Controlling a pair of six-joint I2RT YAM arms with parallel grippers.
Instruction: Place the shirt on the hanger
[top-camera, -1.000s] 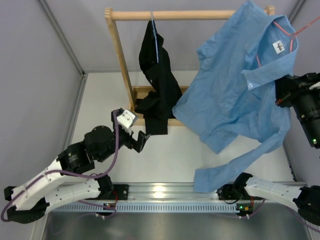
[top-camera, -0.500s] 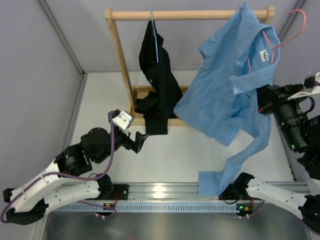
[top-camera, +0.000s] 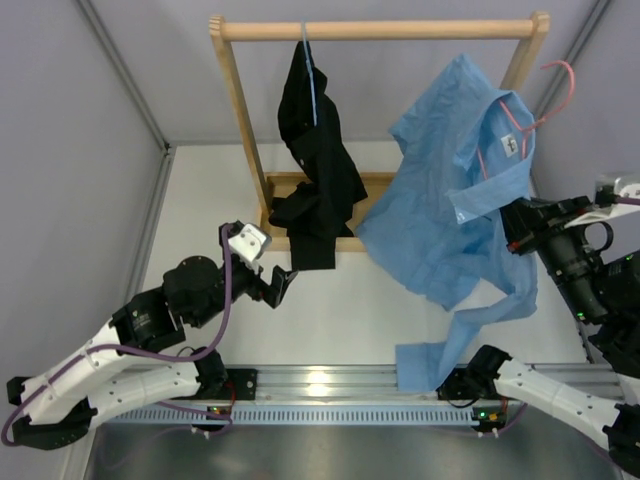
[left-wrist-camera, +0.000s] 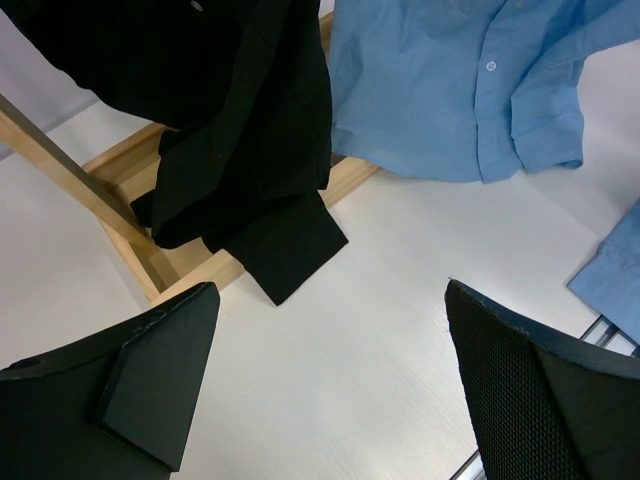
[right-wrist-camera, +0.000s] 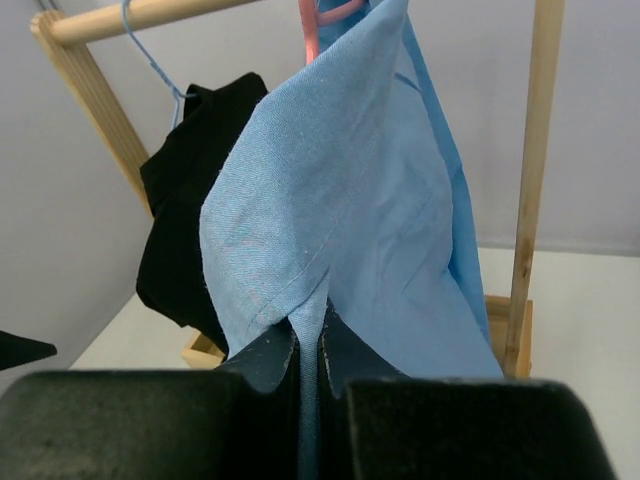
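The light blue shirt (top-camera: 440, 215) hangs in the air at the right, in front of the rack's right post, with one sleeve end (top-camera: 420, 365) trailing down to the metal base rail. The pink wire hanger (top-camera: 571, 85) runs inside its collar, its hook free in the air to the right of the post. My right gripper (top-camera: 515, 228) is shut on a fold of shirt fabric below the collar (right-wrist-camera: 308, 335); the pink hanger (right-wrist-camera: 318, 20) shows above. My left gripper (top-camera: 272, 280) stands open well above the white table, nothing between its fingers (left-wrist-camera: 330, 370).
A wooden clothes rack (top-camera: 380, 30) stands at the back. A black garment (top-camera: 312, 170) hangs from its rail on a pale blue hanger (top-camera: 312, 75) and drapes onto the rack's base (left-wrist-camera: 130, 175). Grey walls close in on both sides.
My right gripper has moved left and down with the shirt and pink hanger, away from the top rail's right end. The left arm has hardly moved.
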